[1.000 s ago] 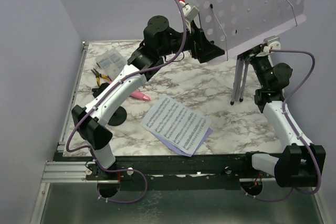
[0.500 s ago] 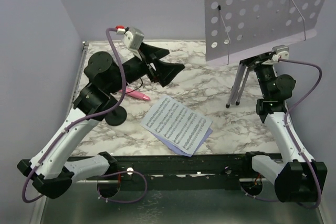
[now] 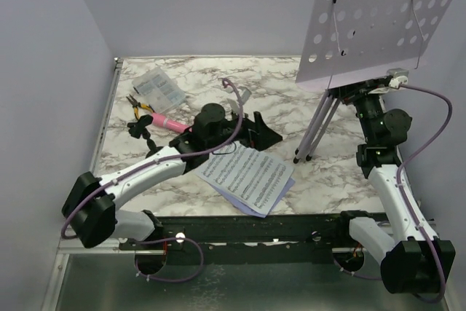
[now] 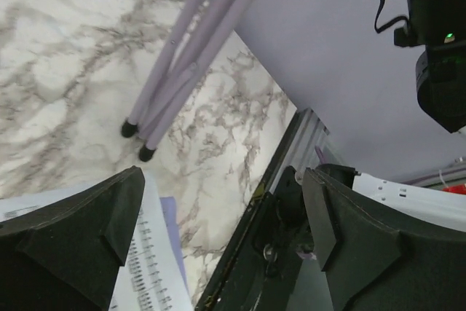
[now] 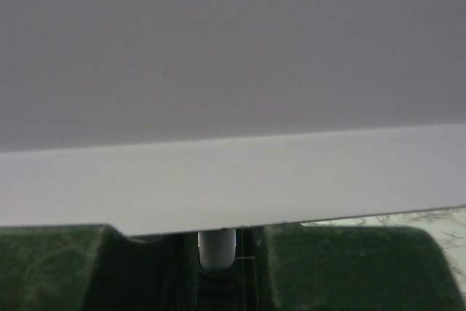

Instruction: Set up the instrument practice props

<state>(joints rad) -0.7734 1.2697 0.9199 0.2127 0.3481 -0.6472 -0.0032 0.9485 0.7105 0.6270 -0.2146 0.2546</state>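
The lavender perforated music-stand desk (image 3: 378, 20) stands high at the back right, its folded tripod legs (image 3: 314, 127) slanting down to the marble table. My right gripper (image 3: 358, 96) is shut on the stand's post just under the desk; the grey post (image 5: 216, 247) shows between its fingers. My left gripper (image 3: 266, 133) hangs open and empty well above the table, beside the sheet-music pages (image 3: 247, 176). Its wrist view shows the pages (image 4: 142, 274) and the tripod feet (image 4: 131, 129). The pink microphone (image 3: 166, 122) lies at the left by a black mic stand part (image 3: 140, 129).
A clear compartment box (image 3: 159, 87) and orange-handled pliers (image 3: 138, 105) lie at the back left. Lavender walls close in the left, back and right. A black rail (image 3: 255, 225) runs along the table's front edge.
My left gripper moved away from the desk, opened a little wider and swung down toward the pages. The desk turned a little with the right gripper.
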